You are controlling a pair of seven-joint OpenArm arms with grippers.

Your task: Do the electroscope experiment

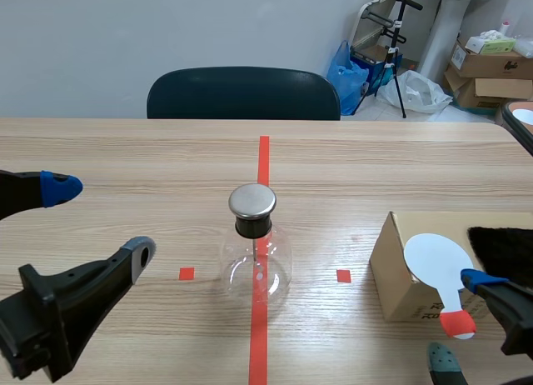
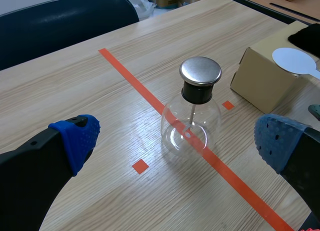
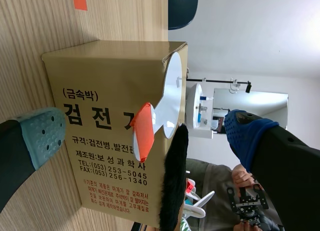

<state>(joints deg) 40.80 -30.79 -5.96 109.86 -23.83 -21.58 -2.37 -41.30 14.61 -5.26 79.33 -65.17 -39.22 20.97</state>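
Scene view: electroscope flask [image 1: 256, 264] upright at centre of table [image 1: 125, 152], on the long tape line [image 1: 263, 160], metal cap [image 1: 252, 201] on top. Left gripper [image 1: 98, 222] at 9 o'clock of flask, well apart, spread wide, holding nothing. Cardboard box [image 1: 396, 277] at 3 o'clock of flask. White paddle [image 1: 435, 262] lying on box top, red handle [image 1: 457, 322] overhanging box edge toward 6 o'clock. Black fur [image 1: 504, 247] on box, at 3 o'clock of paddle. Right gripper [image 1: 460, 318] low at 6 o'clock of box, spread, handle end roughly between fingers, not pinched.

Left wrist view: flask dead ahead, 12 o'clock of gripper, untouched. Box and paddle at 2 o'clock, beyond flask.

Right wrist view: gripper turned sideways, spread. Teal pad [image 3: 42, 133] by printed box face, blue pad [image 3: 247, 133] out past the fur, red handle between, apart from both. Fur just beside paddle disc; touching or not, cannot tell.

Risks, judged:
- Closing off-centre on the overhanging handle: paddle pivoting, slipping off box.
- Teal pad catching box face: box shoved, fur and paddle shifted.
- Paddle brought to cap too low or too fast: light round glass flask knocked over, with left gripper standing off and nothing steadying it.
- Pad brushing the disc: charge probably lost.
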